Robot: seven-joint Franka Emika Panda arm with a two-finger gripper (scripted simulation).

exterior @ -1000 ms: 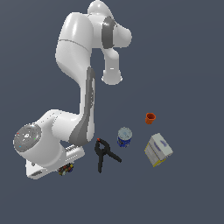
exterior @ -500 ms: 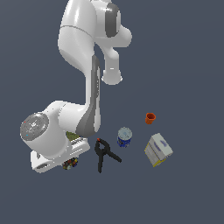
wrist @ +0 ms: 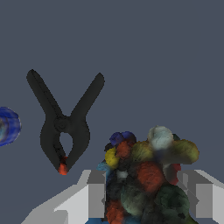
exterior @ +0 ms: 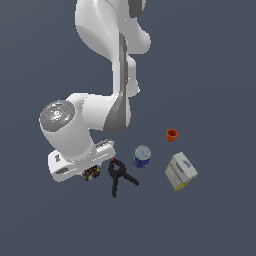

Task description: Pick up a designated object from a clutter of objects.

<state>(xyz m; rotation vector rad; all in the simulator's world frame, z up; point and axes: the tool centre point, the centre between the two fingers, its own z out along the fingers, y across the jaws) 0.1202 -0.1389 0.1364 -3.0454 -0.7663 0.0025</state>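
- The speckled cluster [wrist: 146, 175] is seen in the wrist view sitting between the two fingers [wrist: 97, 194], one pad on each flank; in the exterior view only a sliver [exterior: 91, 173] shows under the hand, off the bench [exterior: 215, 75].
- Fingers are closed around the cluster; the pads already touch it.
- Judged: the grasp is made and lifting is under way.
- The black clamp [wrist: 63, 124] lies just beside the cluster, apart from it, red tip toward the fingers.
- The blue can [exterior: 142, 156], orange cup [exterior: 171, 134] and white box [exterior: 180, 171] sit further off toward the exterior view's right, unmoved across the frames.
- Against the earlier frames, the wrist has been shifted toward the exterior view's right, nearer the clamp, and the upper arm has been swung the same way; the hand has been raised with the cluster.
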